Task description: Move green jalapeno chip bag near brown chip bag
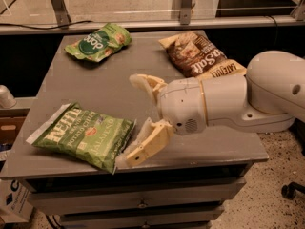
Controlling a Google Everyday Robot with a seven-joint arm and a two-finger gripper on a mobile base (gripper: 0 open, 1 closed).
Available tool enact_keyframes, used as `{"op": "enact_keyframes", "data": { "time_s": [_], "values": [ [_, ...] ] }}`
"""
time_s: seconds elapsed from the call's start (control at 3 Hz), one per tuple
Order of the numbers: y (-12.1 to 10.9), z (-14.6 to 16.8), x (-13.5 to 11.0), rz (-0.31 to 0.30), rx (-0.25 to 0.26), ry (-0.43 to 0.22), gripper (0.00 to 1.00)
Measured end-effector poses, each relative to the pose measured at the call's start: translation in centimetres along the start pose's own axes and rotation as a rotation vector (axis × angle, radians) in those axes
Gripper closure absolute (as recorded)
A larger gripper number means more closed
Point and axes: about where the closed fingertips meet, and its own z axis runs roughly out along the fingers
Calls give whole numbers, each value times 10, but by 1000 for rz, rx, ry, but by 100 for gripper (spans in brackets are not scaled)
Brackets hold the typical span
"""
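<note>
The green jalapeno chip bag, light green with white "Kettle" lettering, lies flat at the table's front left. The brown chip bag, dark brown with "Sea Salt" lettering, lies at the back right. My gripper is open and empty, its cream fingers spread wide; it hovers over the table just right of the green jalapeno bag. The lower finger is close to the bag's right edge. The arm's white body covers the brown bag's near end.
A smaller green bag with a dark round logo lies at the back left. The grey table sits on drawers; a rail and glass panel run behind it. The front edge is near the jalapeno bag.
</note>
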Motion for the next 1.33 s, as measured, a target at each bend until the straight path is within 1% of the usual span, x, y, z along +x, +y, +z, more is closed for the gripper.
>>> {"op": "enact_keyframes", "data": {
  "time_s": [0.33,0.67,1.0,1.33],
  "values": [
    [-19,8,18,-65,25,-4,0],
    [-26,18,33,-103,42,28,0],
    [-22,35,44,-109,41,61,0],
    [-17,52,59,-85,39,99,0]
  ]
}}
